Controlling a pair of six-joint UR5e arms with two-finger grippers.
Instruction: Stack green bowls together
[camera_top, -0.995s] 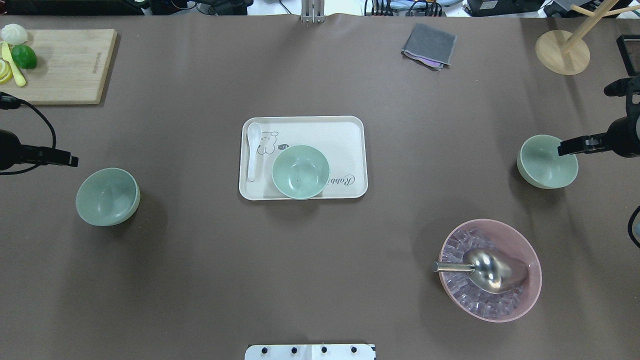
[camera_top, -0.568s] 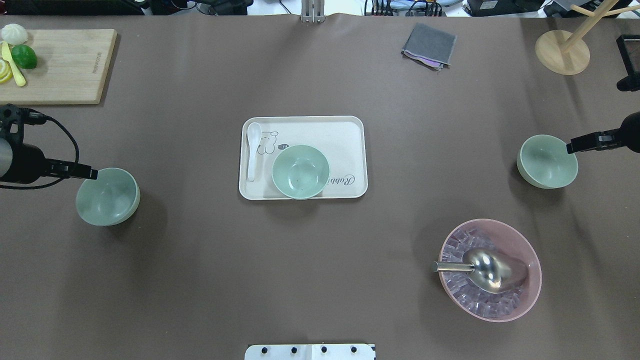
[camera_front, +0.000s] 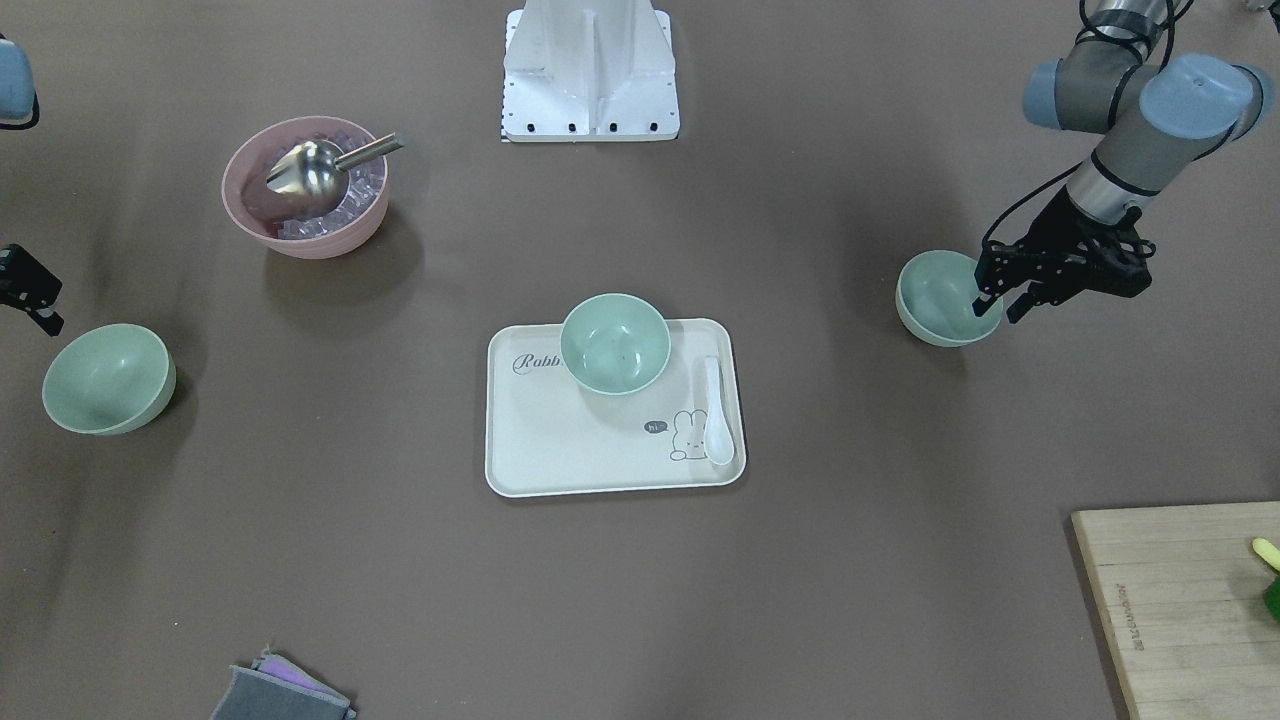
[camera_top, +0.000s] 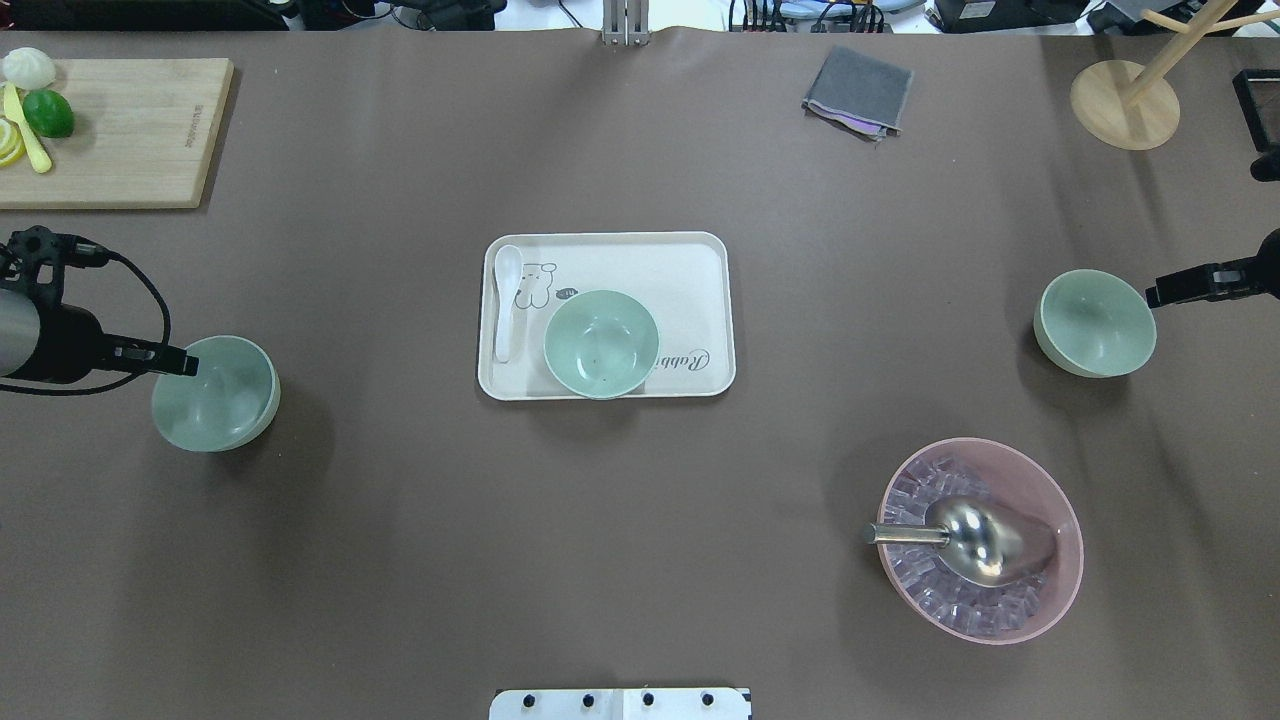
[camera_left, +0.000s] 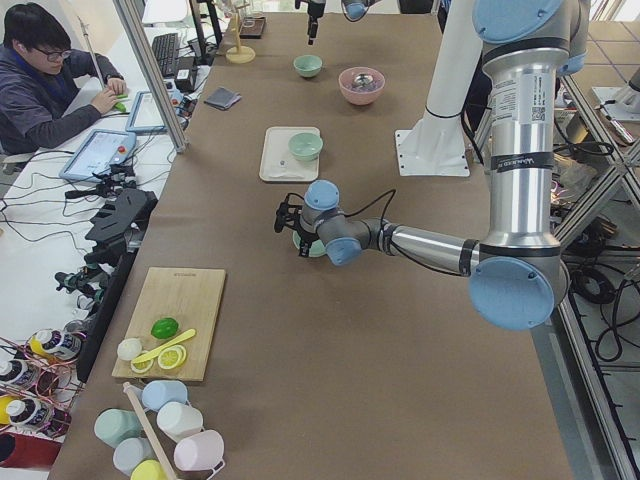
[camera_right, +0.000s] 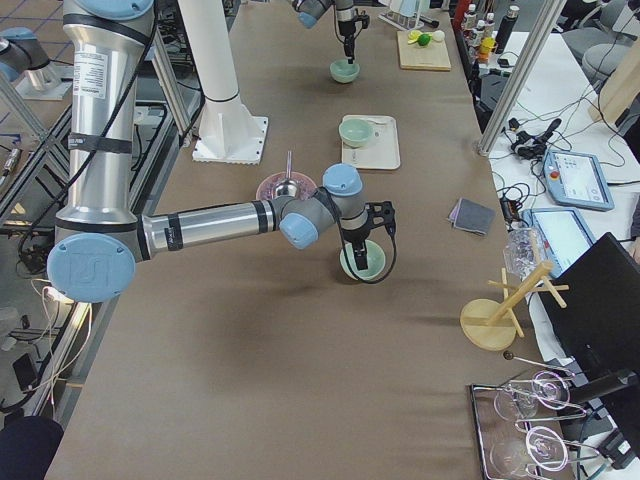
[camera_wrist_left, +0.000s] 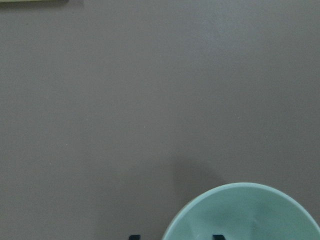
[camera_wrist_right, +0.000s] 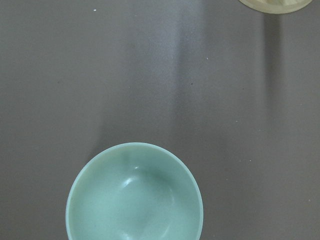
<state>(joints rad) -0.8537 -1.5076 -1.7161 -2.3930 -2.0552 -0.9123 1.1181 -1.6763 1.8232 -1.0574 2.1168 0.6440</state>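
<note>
Left claw parted astride rim; green bowl upright, mouth up.

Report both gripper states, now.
Left gripper: open, straddling a green bowl at its rim.
Right gripper: open; near the other green bowl.

Both arms are silver-grey metal tubes joined by rounded pale blue caps, the left one bearing a printed label. A black cable loops to the black two-finger left hand; the white pedestal base shows small dark screws.
</note>
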